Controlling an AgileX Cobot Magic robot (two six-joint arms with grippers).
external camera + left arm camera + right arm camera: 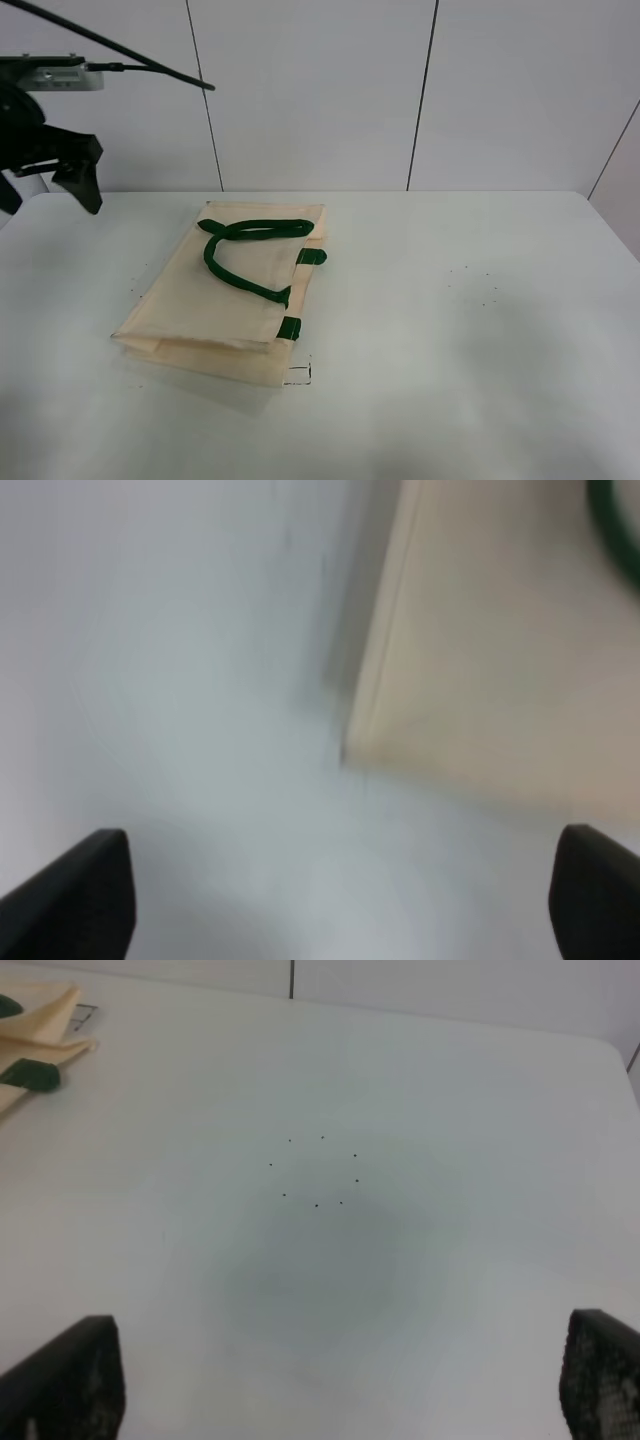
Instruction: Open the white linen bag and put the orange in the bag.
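Left end effector (50,185) is held raised above the worktop (480,320) at its far left edge, fingers spread wide and empty. Right end effector (340,1385) is likewise spread wide over bare worktop. The white linen bag (225,295) is laid flat left of centre; no orange is seen.

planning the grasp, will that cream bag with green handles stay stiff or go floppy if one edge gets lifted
Probably floppy: the white linen bag lies flat on the table in thin folded layers, so a lifted edge would likely peel up alone. The green handles lie in loose curves and would likely dangle. It looks light, so a push may slide or bunch it.
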